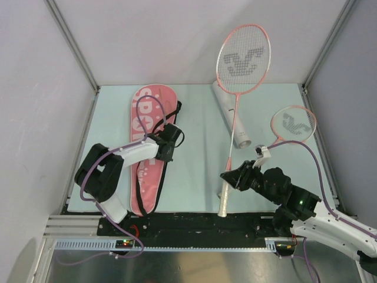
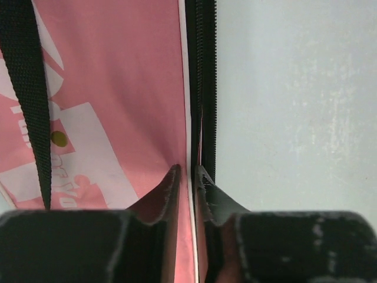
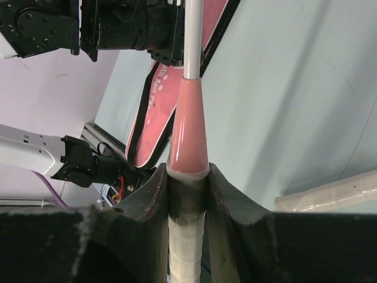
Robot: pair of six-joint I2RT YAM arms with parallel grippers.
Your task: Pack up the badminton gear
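The pink "SPORT" bag (image 1: 147,112) lies on the left of the mat. My left gripper (image 1: 175,138) is shut on its right zipper edge; in the left wrist view (image 2: 187,171) the piped edge runs between the fingers, beside the bag's face (image 2: 118,71) and black strap (image 2: 26,76). My right gripper (image 1: 228,177) is shut on one racket's pale handle, just below the pink cone (image 3: 189,130). That racket's head (image 1: 243,59) stands raised in front of the back wall. The second racket (image 1: 293,124) lies at the right. The white tube (image 1: 222,94) lies under the held racket's shaft. No shuttlecocks show.
Pale green mat (image 1: 200,130) covers the table, with grey walls on three sides. A pale wrapped handle (image 3: 330,191) lies on the mat close to my right gripper (image 3: 188,171). The left arm and the bag (image 3: 156,112) show beyond the held racket's shaft.
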